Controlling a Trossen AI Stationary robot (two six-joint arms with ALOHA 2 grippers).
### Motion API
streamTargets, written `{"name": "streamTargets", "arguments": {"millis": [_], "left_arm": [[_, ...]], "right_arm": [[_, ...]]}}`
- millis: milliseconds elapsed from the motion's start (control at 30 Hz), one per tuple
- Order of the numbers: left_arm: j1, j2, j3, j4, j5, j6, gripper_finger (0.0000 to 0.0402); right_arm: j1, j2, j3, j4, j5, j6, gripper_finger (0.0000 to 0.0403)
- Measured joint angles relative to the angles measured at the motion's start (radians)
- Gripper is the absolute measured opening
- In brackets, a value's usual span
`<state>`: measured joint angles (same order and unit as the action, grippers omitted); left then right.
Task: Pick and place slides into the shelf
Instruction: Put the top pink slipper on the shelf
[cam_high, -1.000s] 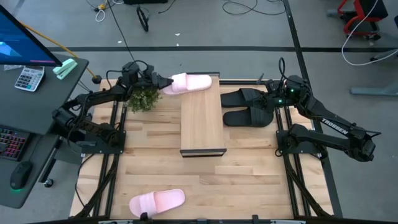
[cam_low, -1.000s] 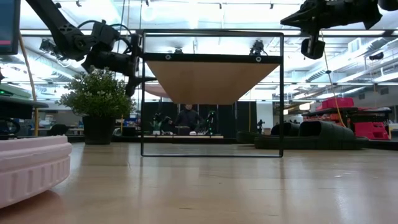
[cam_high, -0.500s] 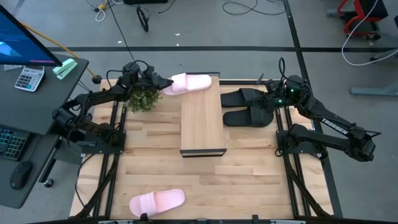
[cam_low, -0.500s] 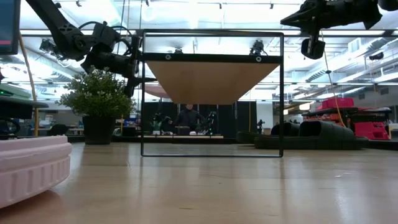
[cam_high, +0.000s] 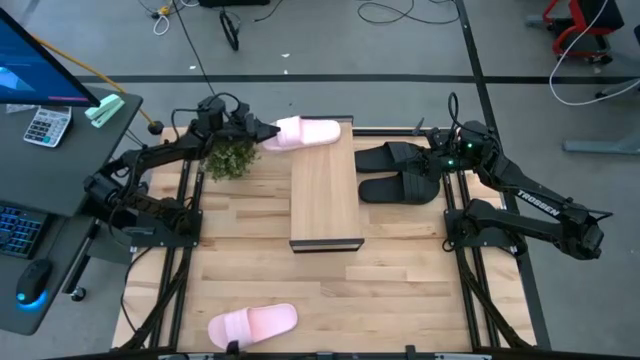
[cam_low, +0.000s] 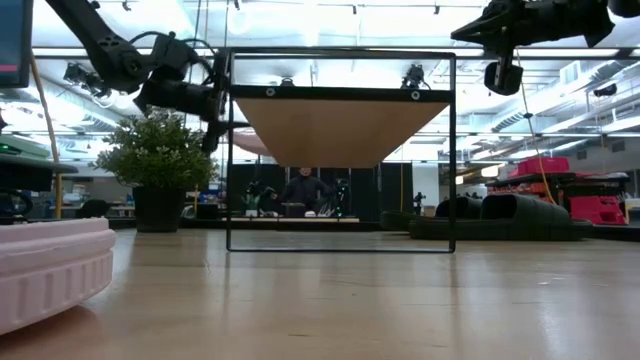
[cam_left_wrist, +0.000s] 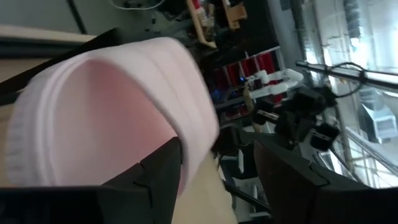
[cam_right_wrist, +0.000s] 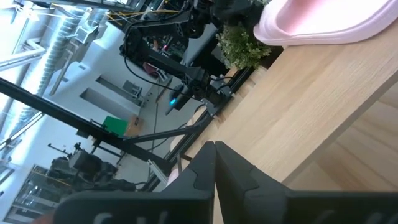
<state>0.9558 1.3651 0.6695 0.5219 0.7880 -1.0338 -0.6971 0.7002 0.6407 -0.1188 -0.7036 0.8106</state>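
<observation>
1. The left gripper (cam_high: 262, 134) sits at the far left corner of the shelf (cam_high: 324, 190), its jaws part open at the toe end of a pink slide (cam_high: 305, 132).
2. That pink slide lies across the far end of the shelf's plank top; in the left wrist view its pale rim (cam_left_wrist: 124, 106) fills most of the picture between the dark fingers (cam_left_wrist: 158, 180).
3. A small potted plant (cam_high: 232, 157) stands just beside the left gripper, on the worktop (cam_high: 400, 270).
4. The second pink slide (cam_high: 252, 325) rests at the near edge of the worktop, well apart from the shelf.
5. The two black slides (cam_high: 398, 172) lie side by side on the worktop, right of the shelf.
6. The right gripper (cam_high: 443, 158) hovers over the black slides; its jaws are pressed together.
</observation>
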Motion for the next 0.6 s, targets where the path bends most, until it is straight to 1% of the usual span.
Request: {"name": "streamTargets", "arguments": {"millis": [67, 133, 300, 400, 600], "left_arm": [[0.0, 0.0, 0.027, -0.012, 0.015, 0.004, 0.0207], [0.001, 0.0, 0.061, -0.072, 0.025, 0.028, 0.0207], [-0.002, 0.001, 0.157, -0.412, 0.001, 0.207, 0.0206], [-0.014, 0.001, 0.196, -0.548, -0.048, 0.303, 0.0206], [-0.028, 0.002, 0.234, -0.559, -0.07, 0.32, 0.0212]], "right_arm": [[0.0, 0.0, 0.0, 0.0, 0.0, 0.0, 0.0013], [0.0, 0.0, 0.0, 0.0, 0.0, 0.0, 0.0012], [0.0, 0.0, 0.0, 0.0, 0.0, 0.0, 0.0014], [0.0, 0.0, 0.0, 0.0, 0.0, -0.006, 0.0014], [0.0, 0.0, 0.0, 0.0, 0.0, -0.008, 0.0012]]}}
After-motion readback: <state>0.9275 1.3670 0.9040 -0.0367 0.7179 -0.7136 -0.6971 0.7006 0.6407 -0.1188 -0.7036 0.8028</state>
